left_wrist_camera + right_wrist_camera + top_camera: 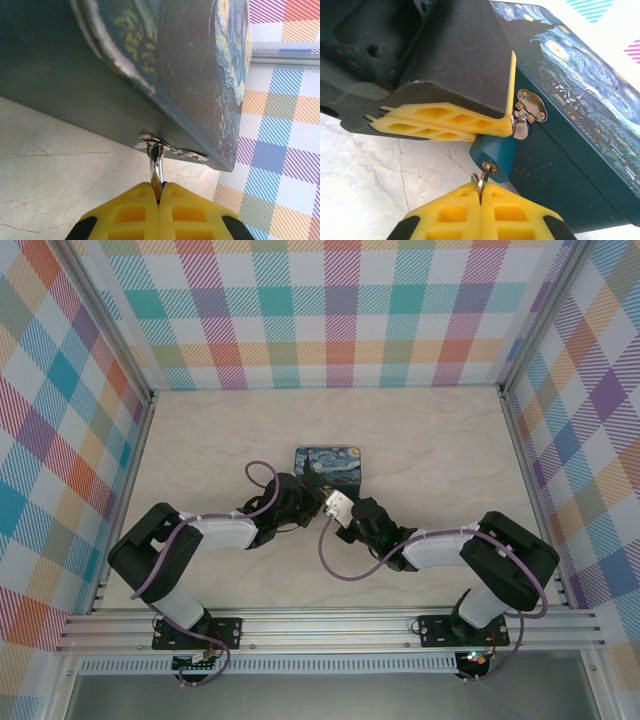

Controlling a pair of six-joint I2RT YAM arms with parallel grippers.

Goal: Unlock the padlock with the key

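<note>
The padlock [492, 152] is seen hanging at the front wall of the starry-night painted tin [580, 95], just below the tin's silver hasp [531, 105]. Its blue-green body is tilted, with the keyhole end turned down toward the right wrist camera. The key [482, 180] is seated in that keyhole, and a small split ring is seen at its head.

The right gripper [480, 194] is pressed closed on the key's head, its two yellow fingers meeting with only the thin metal between them. The left gripper [159, 194] is likewise closed, clamped on the padlock's thin bright shackle right under the hasp (the lock's body cannot be made out in the left wrist view). In the right wrist view, the left arm's yellow fingers [440, 120] are seen lying across the top of the padlock, touching it.

From above, both arms are seen reaching inward, meeting at the near side of the tin, which rests flat on the pale marbled table [200, 440].
</note>
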